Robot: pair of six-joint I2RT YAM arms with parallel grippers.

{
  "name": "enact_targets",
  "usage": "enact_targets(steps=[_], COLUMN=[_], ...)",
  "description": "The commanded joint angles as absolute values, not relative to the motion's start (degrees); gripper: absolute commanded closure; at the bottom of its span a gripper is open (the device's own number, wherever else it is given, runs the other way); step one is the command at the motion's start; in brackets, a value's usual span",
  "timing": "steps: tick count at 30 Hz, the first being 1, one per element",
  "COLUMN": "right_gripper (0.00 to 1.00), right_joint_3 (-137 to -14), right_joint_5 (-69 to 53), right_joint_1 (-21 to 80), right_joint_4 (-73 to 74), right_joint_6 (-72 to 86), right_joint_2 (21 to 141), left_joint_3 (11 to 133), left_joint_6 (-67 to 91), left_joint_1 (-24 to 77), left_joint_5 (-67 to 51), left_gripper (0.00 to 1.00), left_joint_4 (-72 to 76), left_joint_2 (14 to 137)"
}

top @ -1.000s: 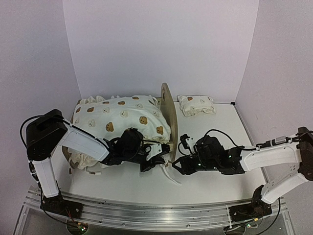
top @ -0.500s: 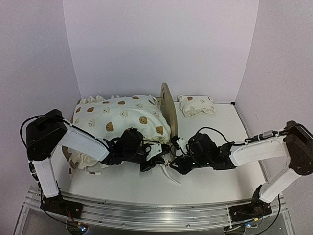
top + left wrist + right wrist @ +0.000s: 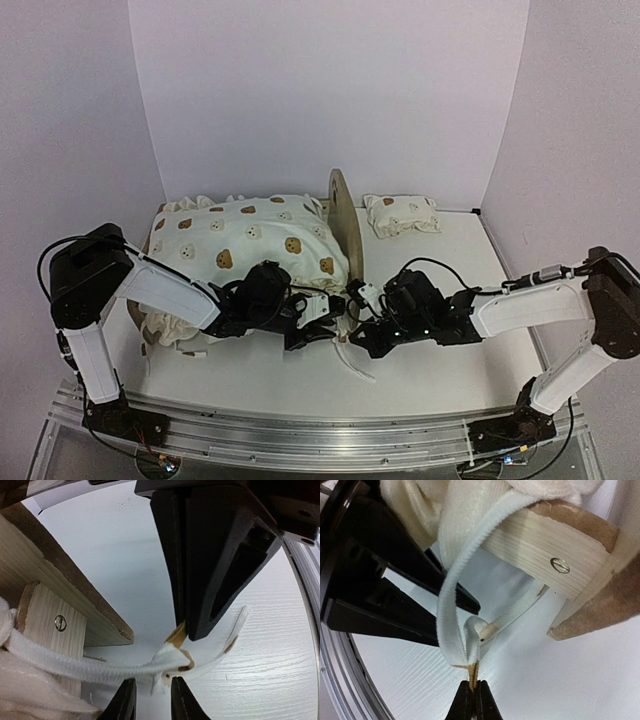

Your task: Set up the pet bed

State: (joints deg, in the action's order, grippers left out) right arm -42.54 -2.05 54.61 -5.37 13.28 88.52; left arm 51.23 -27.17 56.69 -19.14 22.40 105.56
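Observation:
The pet bed (image 3: 343,215) stands at the table's left side, its light-wood headboard upright and cream bear-print bedding (image 3: 250,240) piled over the frame. From the wooden corner post (image 3: 545,550) a white strap (image 3: 450,605) loops down to the table. My right gripper (image 3: 474,682) is shut on the strap's tan end. My left gripper (image 3: 152,682) faces it from the other side, jaws a little apart. The strap (image 3: 100,669) passes between the left gripper's tips without being pinched. Both grippers meet at the bed's near corner (image 3: 340,322).
A small bear-print pillow (image 3: 400,214) lies at the back right, beyond the headboard. White walls close the table on three sides. A loose strap tail (image 3: 358,367) trails onto the table toward the front edge.
My right gripper moved left to the bed's corner and closed on the strap's end. My left gripper, shut on the strap before, has opened its jaws.

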Motion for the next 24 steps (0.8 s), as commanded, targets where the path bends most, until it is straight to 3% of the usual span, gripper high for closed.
enact_targets(steps=[1, 8, 11, 19, 24], right_gripper=[1.0, 1.0, 1.0, 1.0, 1.0], right_joint_3=[-45.16, -47.67, -48.46, -49.15, -50.38], right_joint_5=[-4.0, -7.96, -8.39, -6.6, -8.93], right_joint_1=[54.37, 54.34, 54.38, 54.4, 54.34], right_joint_4=[0.89, 4.74, 4.65, 4.54, 4.38], right_joint_6=[12.05, 12.49, 13.19, 13.58, 12.69], right_joint_2=[83.01, 80.58, 79.68, 76.96, 77.15], left_joint_3=[48.85, 48.64, 48.12, 50.4, 55.01], left_joint_6=[-34.49, -39.58, -37.48, -35.32, -28.16], left_joint_1=[56.2, 55.91, 57.28, 57.84, 57.88], left_joint_5=[-16.06, -22.74, -24.15, -30.41, -24.13], left_gripper=[0.72, 0.61, 0.61, 0.51, 0.53], left_joint_4=[22.61, 19.77, 25.53, 25.39, 20.43], left_joint_2=[97.74, 91.14, 90.13, 93.83, 99.62])
